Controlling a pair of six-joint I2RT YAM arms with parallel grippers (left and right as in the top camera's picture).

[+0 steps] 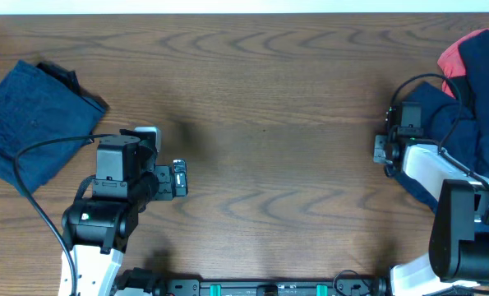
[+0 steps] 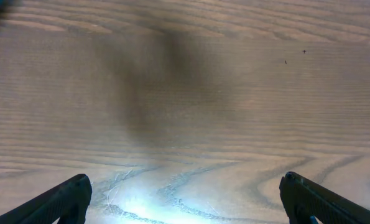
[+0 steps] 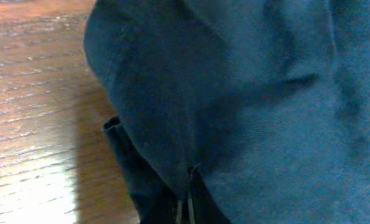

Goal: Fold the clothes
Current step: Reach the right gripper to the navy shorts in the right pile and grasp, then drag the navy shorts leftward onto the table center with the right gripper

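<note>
A folded pair of navy shorts (image 1: 32, 123) lies flat at the far left of the table, with a black piece (image 1: 63, 76) at its top edge. A heap of clothes (image 1: 474, 115) sits at the far right: navy fabric with a red piece (image 1: 458, 56) sticking out from under it at the back. My right gripper (image 1: 410, 113) is at the heap's left edge. In the right wrist view its jaws (image 3: 186, 210) are shut on a fold of the navy fabric (image 3: 265, 106), which fills the view. My left gripper (image 1: 178, 178) is open and empty over bare wood (image 2: 185, 199).
The brown wooden table (image 1: 269, 99) stretches between the two piles. The right arm's black cable (image 1: 462, 115) loops over the heap. The left arm's cable (image 1: 30, 160) crosses the folded shorts. The table's front edge lies just below both arm bases.
</note>
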